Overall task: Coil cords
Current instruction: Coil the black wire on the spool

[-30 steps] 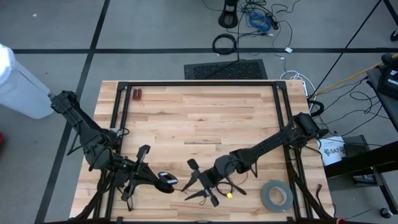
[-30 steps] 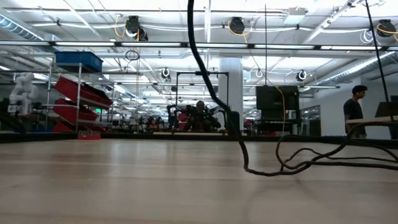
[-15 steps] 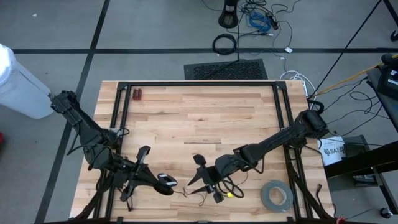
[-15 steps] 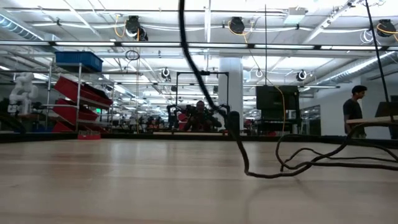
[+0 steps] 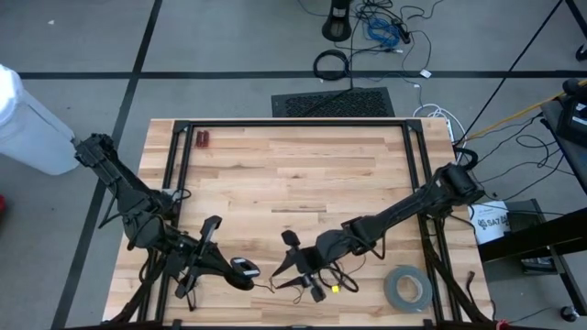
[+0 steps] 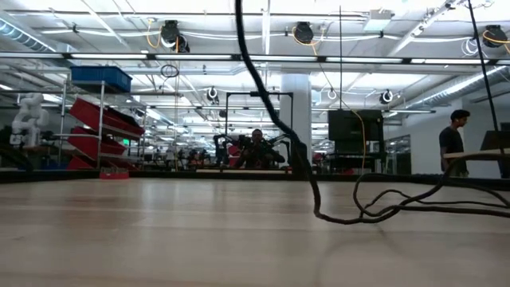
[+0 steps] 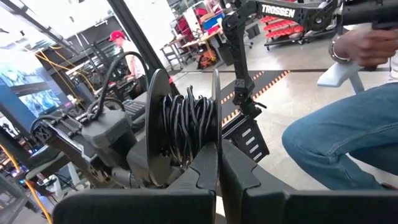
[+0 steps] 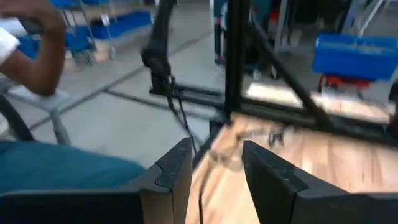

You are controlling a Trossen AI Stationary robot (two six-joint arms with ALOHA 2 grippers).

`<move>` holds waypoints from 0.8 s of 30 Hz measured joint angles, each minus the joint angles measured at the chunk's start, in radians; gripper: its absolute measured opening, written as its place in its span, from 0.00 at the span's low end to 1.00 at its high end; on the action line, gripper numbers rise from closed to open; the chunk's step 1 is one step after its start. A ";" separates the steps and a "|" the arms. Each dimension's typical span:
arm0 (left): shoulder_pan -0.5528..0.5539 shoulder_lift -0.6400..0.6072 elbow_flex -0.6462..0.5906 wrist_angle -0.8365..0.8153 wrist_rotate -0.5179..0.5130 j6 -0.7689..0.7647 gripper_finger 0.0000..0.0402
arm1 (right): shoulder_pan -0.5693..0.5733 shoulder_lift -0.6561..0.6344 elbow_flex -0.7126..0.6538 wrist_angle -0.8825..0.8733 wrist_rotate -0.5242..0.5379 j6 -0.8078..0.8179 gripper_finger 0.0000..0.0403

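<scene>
The cord is thin and black. Part of it is wound in several turns (image 7: pixel 186 124) between two grey plates at the tips of my left gripper (image 5: pixel 240 268), which is shut near the table's near edge. From there a strand (image 5: pixel 268 282) runs toward the right edge to my right gripper (image 5: pixel 301 268). That gripper is open, and the cord (image 8: pixel 180 106) passes through the gap between its fingers. Whether they touch it, I cannot tell. The loose rest of the cord (image 5: pixel 341 273) lies in slack loops on the table, ending in a yellow tag (image 5: pixel 337 287). My left gripper (image 7: pixel 219 155) carries the wound turns of the cord (image 7: pixel 193 134) at its fingertips, held level and clear of the table. The fingers themselves hide what they pinch. One strand leaves the winding toward my right gripper.
A grey tape roll (image 5: pixel 408 287) lies near the near right corner. Two small red things (image 5: pixel 202 139) sit at the far left. A person in jeans (image 7: pixel 348 137) sits just beyond the table's near edge. The black frame rails (image 5: pixel 179 165) run along both sides.
My right gripper has tipped a little on the spot. The stretch of cord hanging from it has swayed slightly in the low view. The loops on the table lie as before.
</scene>
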 joint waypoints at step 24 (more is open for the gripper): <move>0.000 0.000 0.000 0.005 0.002 0.014 0.01 | -0.007 0.061 0.001 0.075 -0.020 -0.098 0.32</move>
